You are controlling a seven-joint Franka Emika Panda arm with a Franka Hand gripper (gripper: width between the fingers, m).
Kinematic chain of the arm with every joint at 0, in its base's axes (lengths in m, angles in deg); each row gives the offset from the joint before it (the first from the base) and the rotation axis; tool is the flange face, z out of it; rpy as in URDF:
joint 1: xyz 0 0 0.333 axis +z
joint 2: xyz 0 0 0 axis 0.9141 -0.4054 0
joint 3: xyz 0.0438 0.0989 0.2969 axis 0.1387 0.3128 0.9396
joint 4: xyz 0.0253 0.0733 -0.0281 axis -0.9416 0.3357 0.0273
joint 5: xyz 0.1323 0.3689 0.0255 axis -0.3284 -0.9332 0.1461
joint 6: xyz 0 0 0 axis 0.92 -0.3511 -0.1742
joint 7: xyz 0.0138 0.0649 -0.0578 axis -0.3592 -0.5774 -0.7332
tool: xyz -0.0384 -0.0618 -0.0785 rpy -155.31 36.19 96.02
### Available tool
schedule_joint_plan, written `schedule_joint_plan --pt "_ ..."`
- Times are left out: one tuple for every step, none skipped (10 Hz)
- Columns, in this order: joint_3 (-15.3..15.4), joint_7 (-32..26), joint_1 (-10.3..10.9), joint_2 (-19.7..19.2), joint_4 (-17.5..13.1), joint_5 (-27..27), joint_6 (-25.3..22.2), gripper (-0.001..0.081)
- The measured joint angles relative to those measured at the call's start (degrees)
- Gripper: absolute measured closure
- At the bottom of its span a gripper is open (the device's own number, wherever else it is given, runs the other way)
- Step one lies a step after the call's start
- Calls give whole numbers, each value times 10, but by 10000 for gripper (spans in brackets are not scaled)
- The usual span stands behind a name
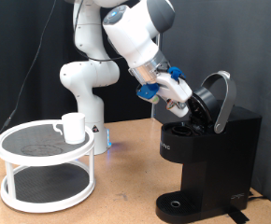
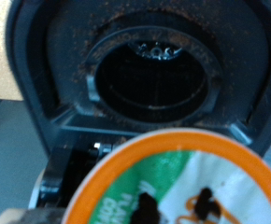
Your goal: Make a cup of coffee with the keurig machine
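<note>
The black keurig machine [image 1: 206, 154] stands at the exterior view's right with its rounded lid [image 1: 218, 98] raised. My gripper [image 1: 179, 105] is at the open mouth under the lid. In the wrist view the round, empty pod chamber [image 2: 149, 79] faces me, and a pod [image 2: 187, 182] with an orange rim and a green and white top hangs close in front of it, held at my fingers, which it hides. The white cup [image 1: 73, 127] stands upright on the top shelf of a white round rack [image 1: 44, 149] at the exterior view's left, far from the gripper.
The machine's round drip tray [image 1: 178, 203] has nothing on it. The robot base [image 1: 91, 121] stands behind the rack. The wooden table [image 1: 126, 191] shows bare between rack and machine. A black curtain closes the back.
</note>
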Motion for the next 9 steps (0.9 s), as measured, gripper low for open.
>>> schedule_joint_plan --pt "4 0 0 -5 3 0 6 446" --pt "9 0 0 -8 8 0 14 446" --pt "13 0 0 -12 13 0 22 446" --pt "18 0 0 -16 17 0 27 446" --pt "20 0 0 -18 21 0 32 446" --pt "22 0 0 -18 23 0 40 446" --pt "23 0 0 -18 25 0 44 446" --pt "23 0 0 -18 28 0 47 446" --pt "22 1 -1 -19 31 0 49 446"
